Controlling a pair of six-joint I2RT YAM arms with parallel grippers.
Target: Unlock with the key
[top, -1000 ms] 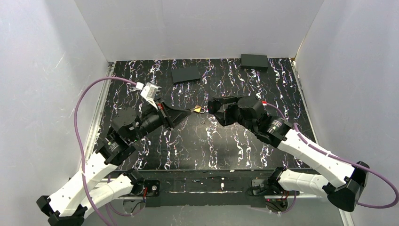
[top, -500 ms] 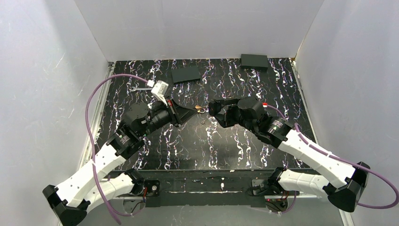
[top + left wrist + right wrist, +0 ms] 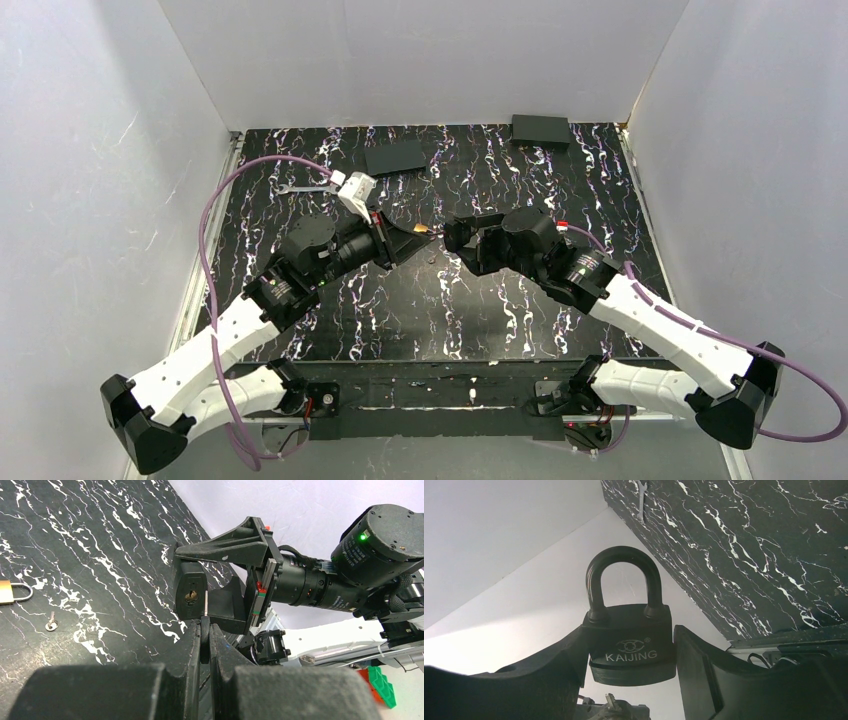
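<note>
Left claw [image 3: 205, 629] pinching key [image 3: 206, 603] advanced toward right claw [image 3: 452, 232] gripping padlock [image 3: 630, 640] above marbled tabletop [image 3: 480, 310].

Black white-veined table [image 3: 480, 310]: wrench [image 3: 297, 187], brass padlock [image 3: 9, 592], black box [image 3: 396, 157], second black box [image 3: 540, 131].

The key [image 3: 205, 604] in the left hand [image 3: 205, 630] sits just in front of the padlock [image 3: 631, 640] in the right hand [image 3: 462, 233].

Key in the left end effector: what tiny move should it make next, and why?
Probably slide the key sideways a touch to the keyhole, then push in. The left end effector pinches it with the blade tip just beside the hole in the black padlock, which the right end effector holds facing it.
</note>
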